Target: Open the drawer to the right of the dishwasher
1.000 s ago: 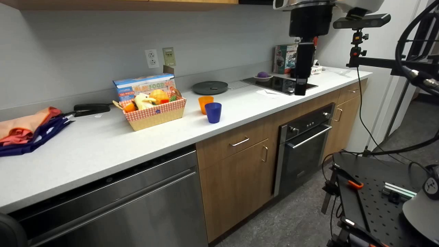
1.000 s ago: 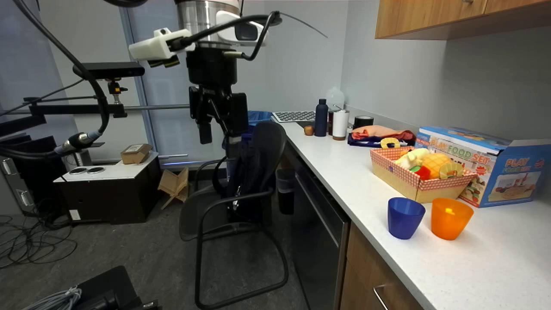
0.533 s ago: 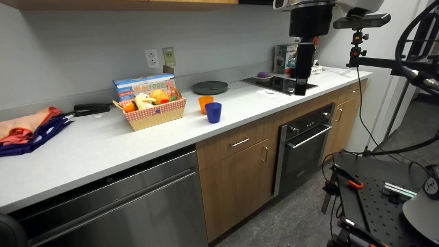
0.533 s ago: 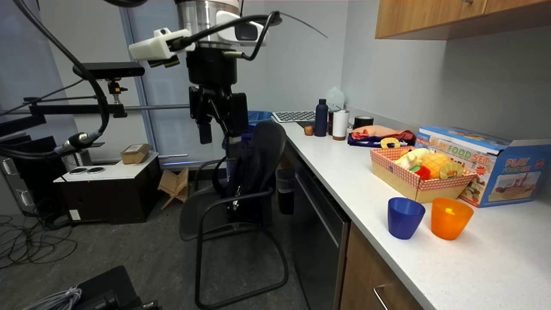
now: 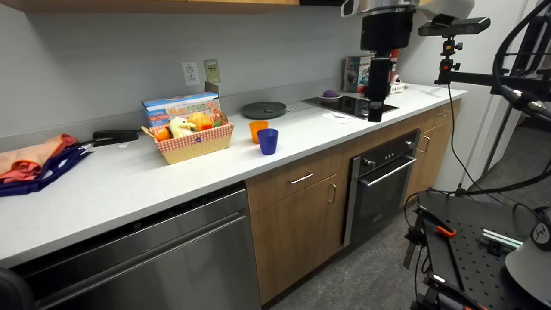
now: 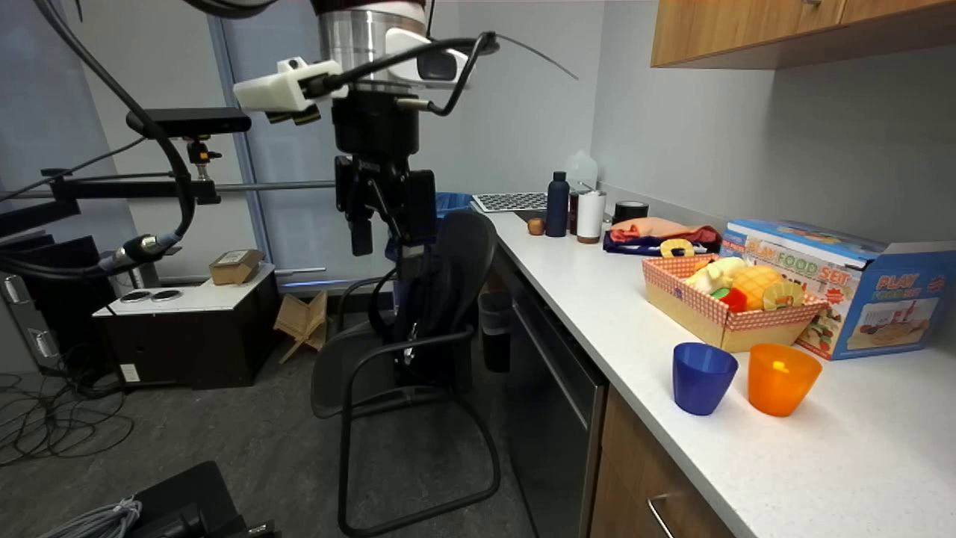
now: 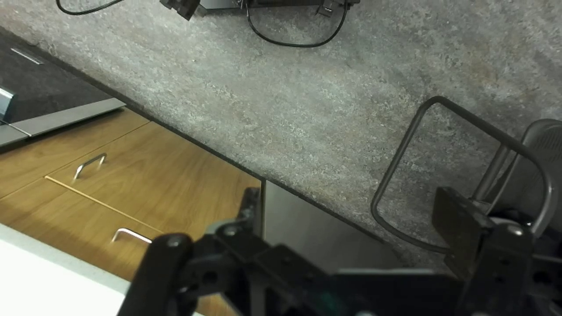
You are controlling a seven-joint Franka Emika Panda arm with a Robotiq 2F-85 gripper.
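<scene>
Hand (image 7: 349,197) with jaws apart, chair (image 6: 467,258) near the dishwasher (image 5: 181,267), 2 cups (image 6: 700,382) on the counter (image 5: 120,181) above the closed drawer (image 5: 280,186)

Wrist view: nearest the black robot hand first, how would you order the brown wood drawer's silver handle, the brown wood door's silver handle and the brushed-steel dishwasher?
1. Brushed-steel dishwasher: showing through the open black gripper.
2. Silver drawer handle: to the left.
3. Silver door handle: farther left in the picture.

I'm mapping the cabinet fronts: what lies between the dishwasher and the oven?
The shut drawer, a wood cabinet door below it, then a narrow wood strip beside the oven. An exterior view and the wrist view show this.
</scene>
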